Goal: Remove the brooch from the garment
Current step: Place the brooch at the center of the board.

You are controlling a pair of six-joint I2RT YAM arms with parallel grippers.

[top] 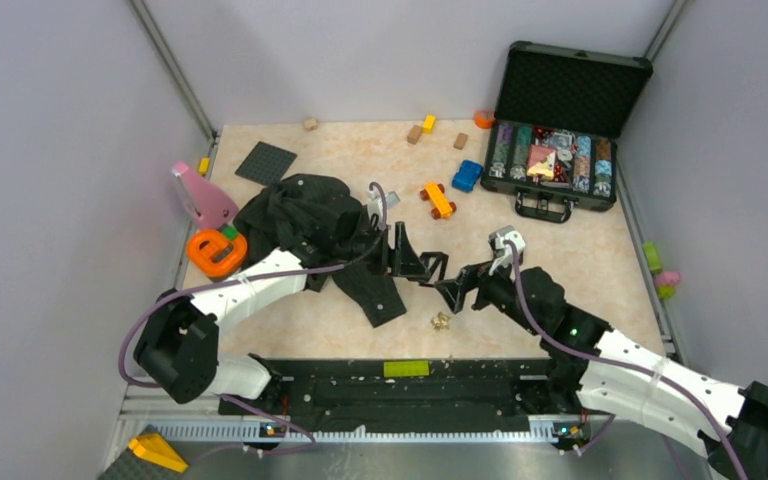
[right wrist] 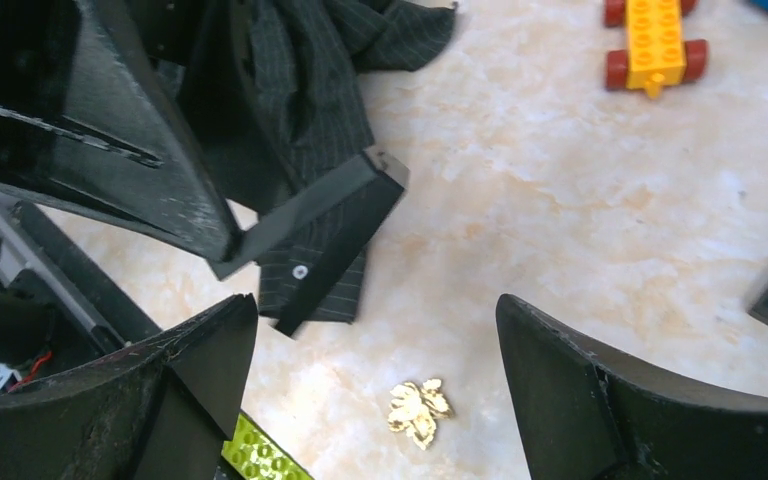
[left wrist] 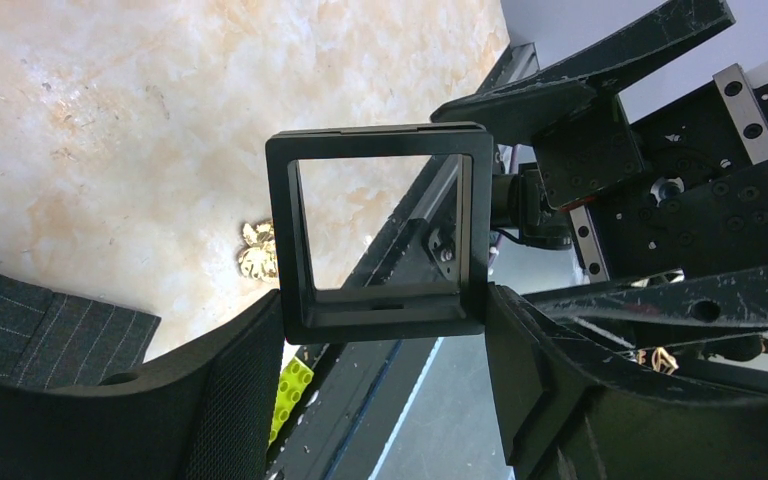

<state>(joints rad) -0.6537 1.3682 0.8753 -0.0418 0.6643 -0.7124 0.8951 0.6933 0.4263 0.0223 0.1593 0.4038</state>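
Gold-coloured and shiny, the brooch (top: 441, 321) lies on the bare marbled bench (top: 560, 250), close to the near edge and about midway along it. It is clear of the garment (top: 305, 222), a dark pinstriped shirt heaped toward the left edge, with one sleeve trailing out toward the middle. That sleeve's end (a small white button shows on it in the right wrist view) stops near the brooch without touching it. The left hand (left wrist: 385, 300) reaches over the sleeve toward the bench's centre. Its fingers (left wrist: 230, 400) are closed on the lower side of a black square frame (left wrist: 380, 230), held up off the surface. Through and beside that frame, the left wrist view shows the brooch down on the bench. The right hand (right wrist: 378, 305) hangs over the same patch near the near edge with its fingers (right wrist: 200, 380) spread wide and nothing between them. In its wrist view the brooch sits on the bench in the gap between the two fingers, touched by neither. At the far right corner stands an open black case (top: 560, 150).
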